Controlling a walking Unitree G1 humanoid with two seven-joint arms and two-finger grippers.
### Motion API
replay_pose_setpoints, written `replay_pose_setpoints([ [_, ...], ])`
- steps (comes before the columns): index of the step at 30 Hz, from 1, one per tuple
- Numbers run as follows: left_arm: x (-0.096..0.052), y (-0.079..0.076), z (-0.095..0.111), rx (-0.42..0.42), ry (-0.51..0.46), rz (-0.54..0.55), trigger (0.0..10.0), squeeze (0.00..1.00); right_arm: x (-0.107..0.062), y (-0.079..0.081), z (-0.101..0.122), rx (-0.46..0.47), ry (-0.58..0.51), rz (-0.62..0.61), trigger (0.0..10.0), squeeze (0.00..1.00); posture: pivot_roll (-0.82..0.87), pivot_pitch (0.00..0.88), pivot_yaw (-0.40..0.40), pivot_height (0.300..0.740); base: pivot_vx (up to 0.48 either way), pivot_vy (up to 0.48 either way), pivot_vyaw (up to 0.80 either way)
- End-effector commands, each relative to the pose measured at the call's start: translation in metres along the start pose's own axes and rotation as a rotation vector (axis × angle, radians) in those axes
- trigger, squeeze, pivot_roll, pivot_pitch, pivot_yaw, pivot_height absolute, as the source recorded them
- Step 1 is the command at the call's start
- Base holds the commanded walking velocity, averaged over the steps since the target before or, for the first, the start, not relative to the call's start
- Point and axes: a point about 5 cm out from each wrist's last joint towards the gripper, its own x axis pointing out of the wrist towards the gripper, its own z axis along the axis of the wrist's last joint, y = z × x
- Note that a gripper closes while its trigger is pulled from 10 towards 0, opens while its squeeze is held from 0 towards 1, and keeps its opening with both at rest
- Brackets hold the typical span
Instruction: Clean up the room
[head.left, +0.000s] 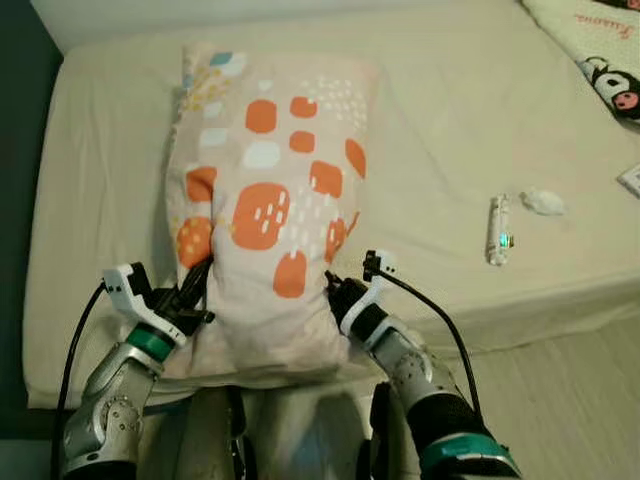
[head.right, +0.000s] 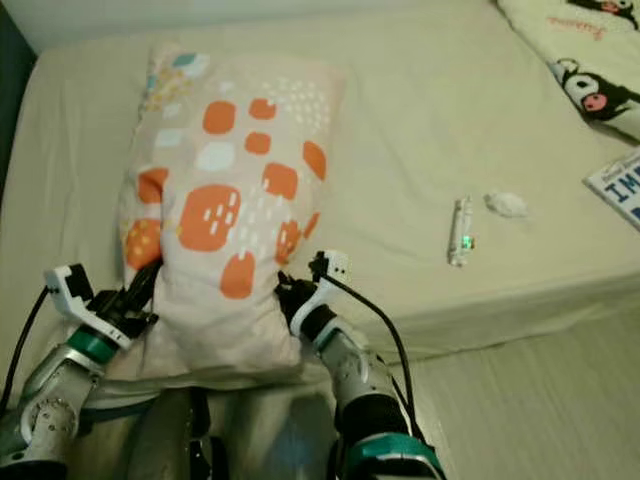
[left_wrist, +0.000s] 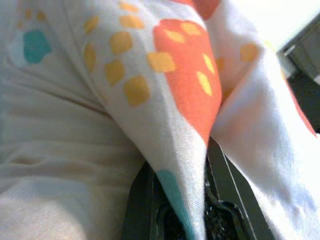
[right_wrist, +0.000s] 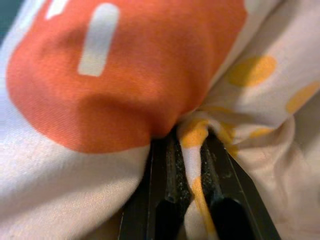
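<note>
A pale pillow (head.left: 270, 200) with orange, blue and yellow patches lies lengthwise on the cream bed (head.left: 440, 100), its near end at the bed's front edge. My left gripper (head.left: 192, 298) is shut on the pillow's near left side; the left wrist view has a fold of pillow fabric (left_wrist: 185, 165) pinched between the black fingers (left_wrist: 145, 200). My right gripper (head.left: 337, 290) is shut on the near right side, and the right wrist view has a bunch of cloth (right_wrist: 192, 150) clamped between its fingers (right_wrist: 165, 200).
On the bed's right half lie a small white device with a green light (head.left: 498, 230) and a crumpled white tissue (head.left: 543, 201). A cartoon-print blanket (head.left: 600, 50) covers the far right corner. Light wood floor (head.left: 560, 400) runs along the bed's front right.
</note>
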Motion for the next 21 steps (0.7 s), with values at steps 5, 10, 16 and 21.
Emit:
replay_pose_setpoints([
  [5, 0.008, -0.034, 0.007, 0.02, -0.036, -0.097, 0.0, 0.0, 0.012, 0.035, -0.012, 0.015, 0.008, 0.14, 0.0, 0.0, 0.06, 0.086, 0.06, 0.595, 0.0, 0.0, 0.0],
  [10, 0.016, -0.032, 0.039, 0.157, -0.145, -0.078, 0.0, 0.0, 0.03, 0.049, -0.025, -0.033, 0.052, 0.165, 0.0, 0.0, 0.08, 0.073, 0.043, 0.595, 0.0, 0.0, 0.0],
  [16, 0.022, -0.028, 0.067, 0.228, -0.211, -0.067, 0.0, 0.0, 0.049, 0.07, -0.024, -0.054, 0.053, 0.217, 0.0, 0.0, 0.09, 0.071, 0.035, 0.595, 0.0, 0.0, 0.0],
  [21, 0.024, -0.045, 0.13, 0.349, -0.349, -0.162, 0.0, 0.0, 0.08, 0.118, -0.009, -0.059, -0.001, 0.344, 0.0, 0.0, 0.11, 0.081, 0.026, 0.595, 0.0, 0.0, 0.0],
])
